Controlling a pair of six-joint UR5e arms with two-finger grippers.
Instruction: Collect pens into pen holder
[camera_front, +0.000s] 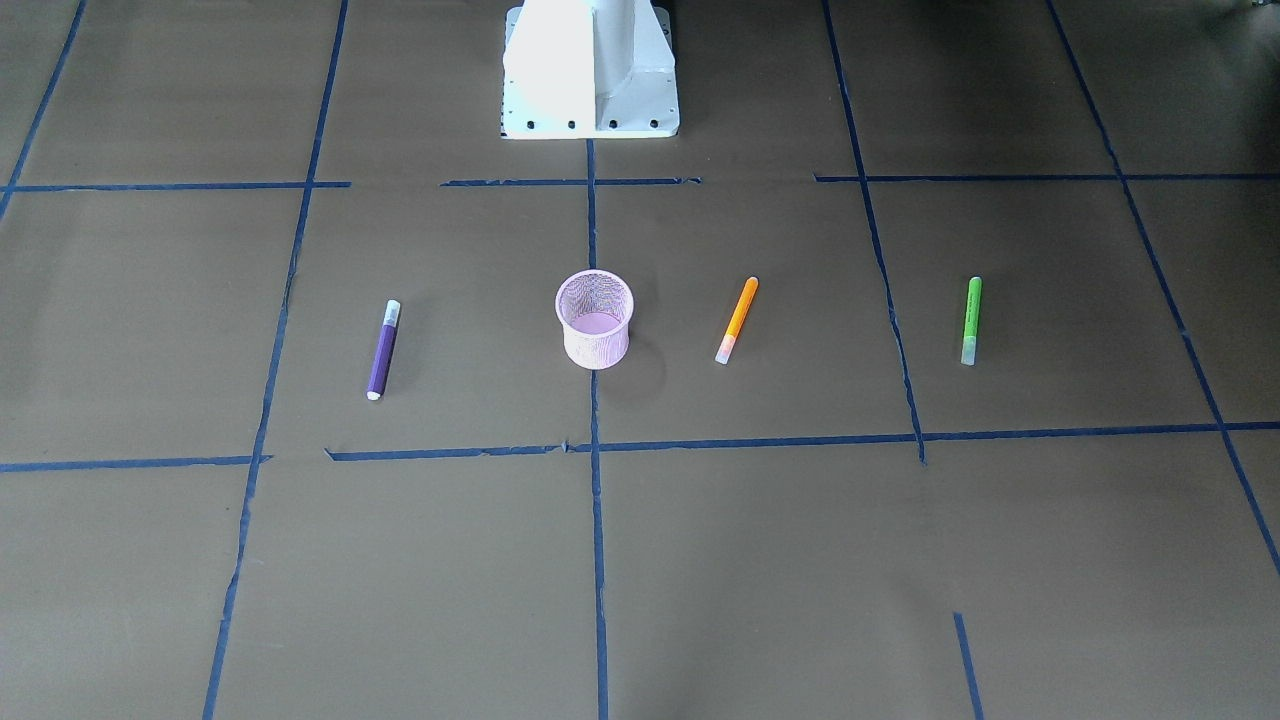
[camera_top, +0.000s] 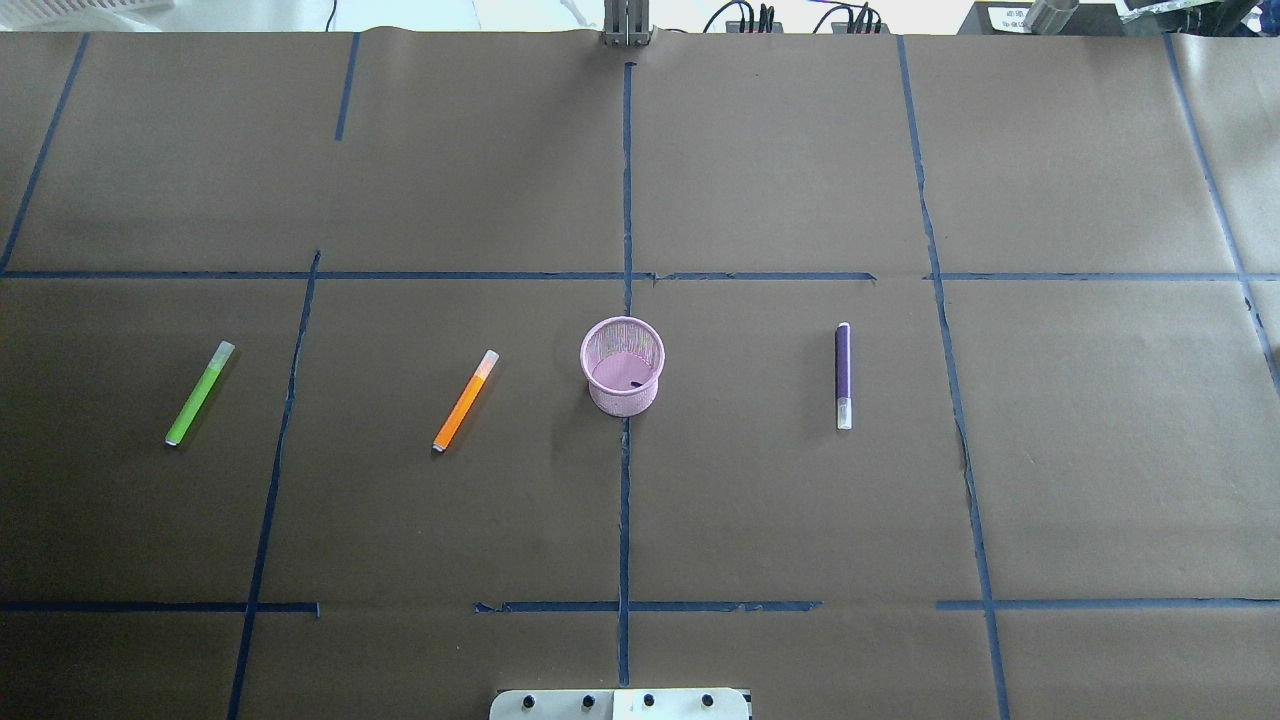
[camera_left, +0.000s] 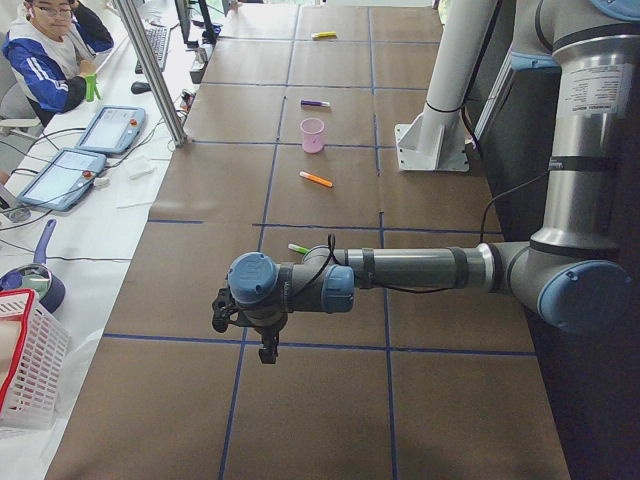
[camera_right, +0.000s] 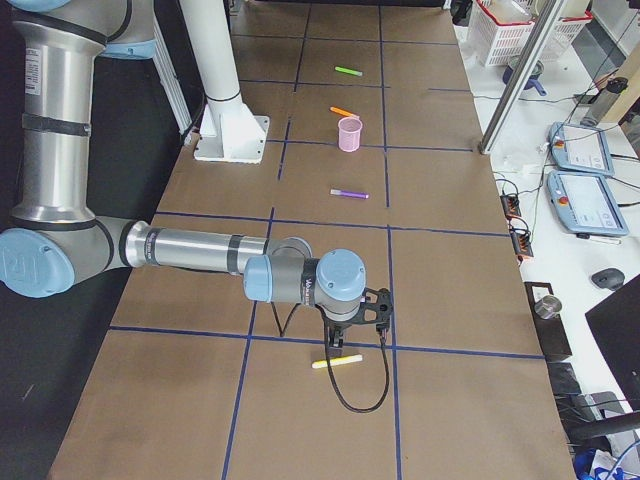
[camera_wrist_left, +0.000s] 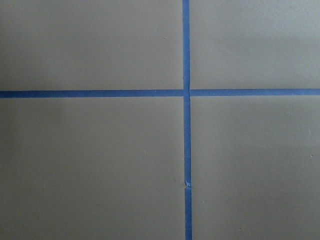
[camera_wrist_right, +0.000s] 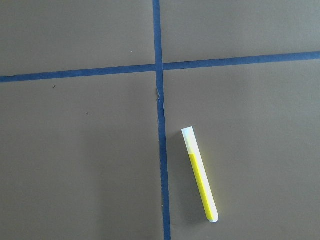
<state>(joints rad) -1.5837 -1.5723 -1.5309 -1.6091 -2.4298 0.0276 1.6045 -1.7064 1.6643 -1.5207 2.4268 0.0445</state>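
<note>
The pink mesh pen holder (camera_front: 594, 343) (camera_top: 622, 396) stands upright mid-table with nothing visible inside it. Three pens lie flat around it: a purple pen (camera_front: 382, 350) (camera_top: 843, 372) on the robot's right, an orange pen (camera_front: 737, 320) (camera_top: 465, 400) and a green pen (camera_front: 971, 320) (camera_top: 199, 393) on its left. A yellow pen (camera_wrist_right: 200, 175) (camera_right: 336, 362) lies near the table's right end, just below my right gripper (camera_right: 360, 335). My left gripper (camera_left: 265, 350) hovers over bare paper at the left end. Both grippers show only in the side views, so I cannot tell their state.
Brown paper with blue tape lines (camera_wrist_left: 186, 92) covers the table. The white robot base (camera_front: 590, 70) stands behind the holder. Beside the table's far side are tablets (camera_left: 60, 178), a white basket (camera_left: 25, 365) and a seated person (camera_left: 50, 50).
</note>
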